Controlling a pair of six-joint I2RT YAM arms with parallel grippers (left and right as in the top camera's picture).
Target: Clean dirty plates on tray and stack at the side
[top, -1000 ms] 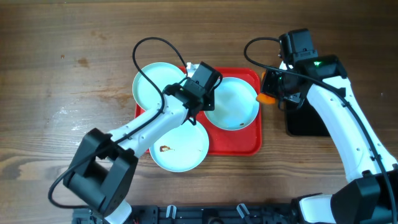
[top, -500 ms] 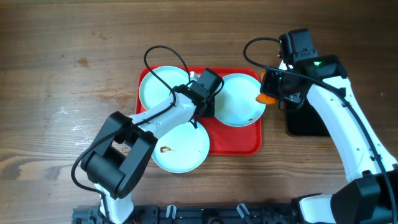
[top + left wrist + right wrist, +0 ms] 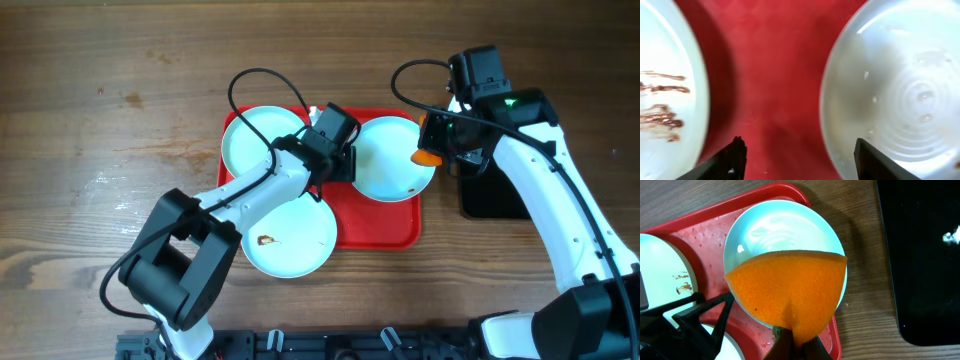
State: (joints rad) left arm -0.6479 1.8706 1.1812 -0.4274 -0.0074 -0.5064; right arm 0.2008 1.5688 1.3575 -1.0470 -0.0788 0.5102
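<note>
Three pale plates lie on the red tray (image 3: 375, 220). The back-left plate (image 3: 255, 140) has brown smears, and so does the front plate (image 3: 295, 240). The right plate (image 3: 395, 160) looks wet and overhangs the tray's right rim. My left gripper (image 3: 350, 162) stands open at that plate's left edge; in the left wrist view the left gripper (image 3: 800, 152) has one finger over the bare tray (image 3: 775, 70) and the other over the right plate (image 3: 900, 85), holding nothing. My right gripper (image 3: 800, 342) is shut on an orange sponge (image 3: 790, 287), held above the right plate (image 3: 785, 230).
A black tray (image 3: 490, 195) lies on the wood just right of the red tray, under the right arm. The left arm's black cable (image 3: 262, 80) loops over the back-left plate. Bare wooden table (image 3: 100, 150) surrounds both trays.
My left gripper has opened and let go of the right plate, after shifting that plate rightward over the tray's rim. The right arm and sponge have not moved.
</note>
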